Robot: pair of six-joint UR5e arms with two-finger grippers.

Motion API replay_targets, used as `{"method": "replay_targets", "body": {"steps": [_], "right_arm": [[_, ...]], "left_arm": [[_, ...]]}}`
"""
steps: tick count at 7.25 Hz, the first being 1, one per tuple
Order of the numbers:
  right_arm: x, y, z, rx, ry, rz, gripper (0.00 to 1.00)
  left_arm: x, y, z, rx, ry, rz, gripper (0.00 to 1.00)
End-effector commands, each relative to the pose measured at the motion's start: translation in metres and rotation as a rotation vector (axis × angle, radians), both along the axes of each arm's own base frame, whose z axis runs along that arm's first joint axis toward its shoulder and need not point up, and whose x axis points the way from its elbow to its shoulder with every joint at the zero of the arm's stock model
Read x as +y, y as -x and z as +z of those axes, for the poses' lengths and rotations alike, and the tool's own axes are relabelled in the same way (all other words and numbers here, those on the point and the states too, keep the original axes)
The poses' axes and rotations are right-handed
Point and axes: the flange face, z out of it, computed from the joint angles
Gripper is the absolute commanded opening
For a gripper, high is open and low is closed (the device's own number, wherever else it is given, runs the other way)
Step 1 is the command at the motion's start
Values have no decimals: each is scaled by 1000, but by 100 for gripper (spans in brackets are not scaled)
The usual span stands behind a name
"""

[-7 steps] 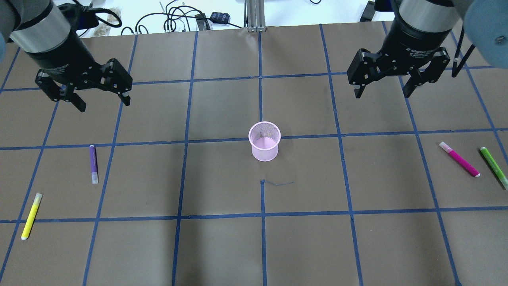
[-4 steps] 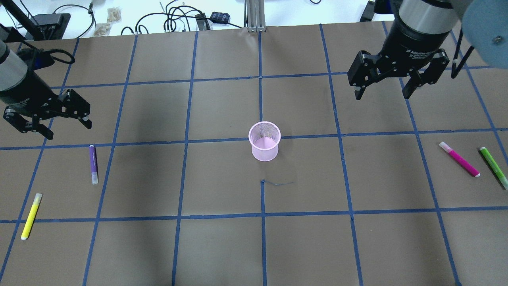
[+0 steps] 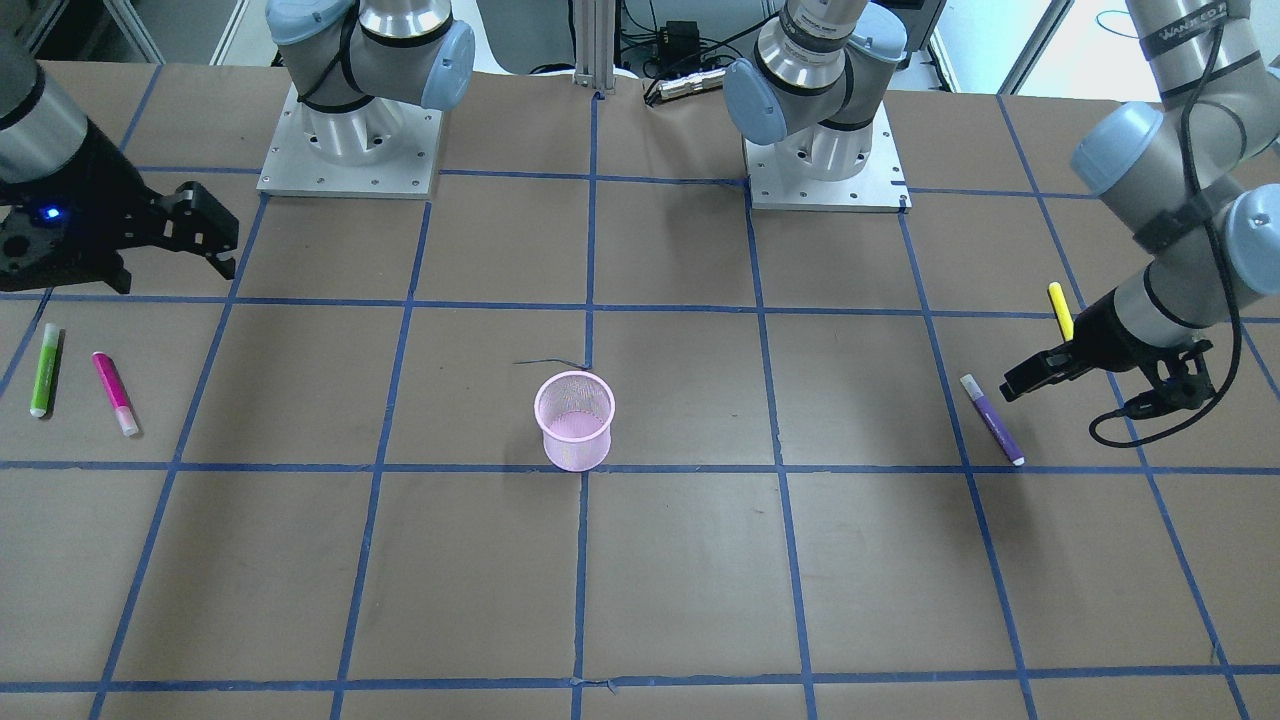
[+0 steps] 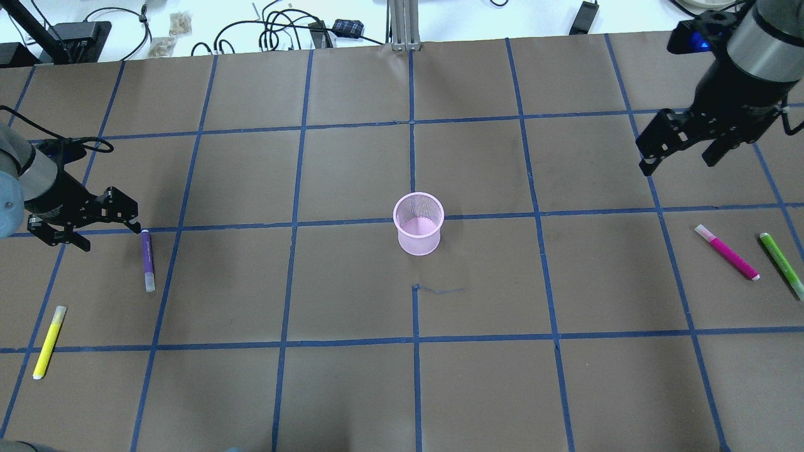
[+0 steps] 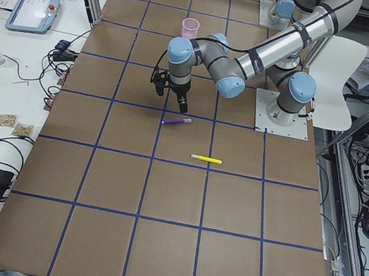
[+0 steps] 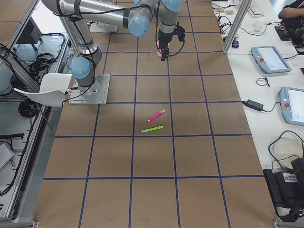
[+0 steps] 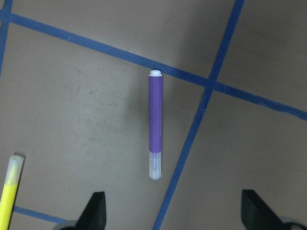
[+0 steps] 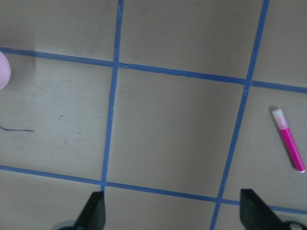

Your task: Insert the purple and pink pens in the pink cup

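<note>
The pink mesh cup (image 4: 419, 223) stands upright mid-table, also in the front view (image 3: 574, 420). The purple pen (image 4: 148, 259) lies flat on the left side and shows in the left wrist view (image 7: 155, 124). My left gripper (image 4: 108, 236) is open and empty, low over the table just left of the pen's far end. The pink pen (image 4: 727, 251) lies flat at the far right and shows in the right wrist view (image 8: 288, 140). My right gripper (image 4: 679, 164) is open and empty, high above the table beyond and left of the pink pen.
A yellow pen (image 4: 49, 342) lies near the left edge, in front of the purple pen. A green pen (image 4: 781, 263) lies just right of the pink pen. Cables and small devices (image 4: 295, 28) lie beyond the table's far edge. Blue tape lines grid the brown table.
My left gripper has moved left and down, close to the purple pen's far end. My right gripper has moved right, toward the pink pen's side. Pens and cup have not moved.
</note>
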Motion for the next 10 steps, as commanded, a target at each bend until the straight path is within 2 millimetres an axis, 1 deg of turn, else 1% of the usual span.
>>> {"method": "replay_targets", "body": {"steps": [1,2,3,4,5,6,7,8,9,10], "right_arm": [[19,91,-50,11,62,202,100],[31,121,-76,23,81,252,100],[46,143,-106,5,78,275,100],[54,162,-136,0,77,304,100],[59,181,-159,11,85,356,100],[61,199,-179,8,80,381,100],[61,208,-199,-18,63,412,100],[58,214,-207,3,72,447,100],[57,219,-212,13,78,443,100],[58,219,-223,-9,71,443,100]], "left_arm": [[-11,-7,-35,-17,0,8,100],[-14,-8,-41,-33,21,7,100],[-15,-8,-51,-47,47,9,100],[-16,-9,-62,-50,58,12,100],[-19,-10,-68,-53,63,12,100],[-19,-10,-71,-55,62,20,87],[-19,-11,-72,-57,60,32,82],[-18,-10,-76,-52,53,29,82],[-19,-10,-79,-44,51,34,82],[-19,-10,-82,-39,48,35,82]]}}
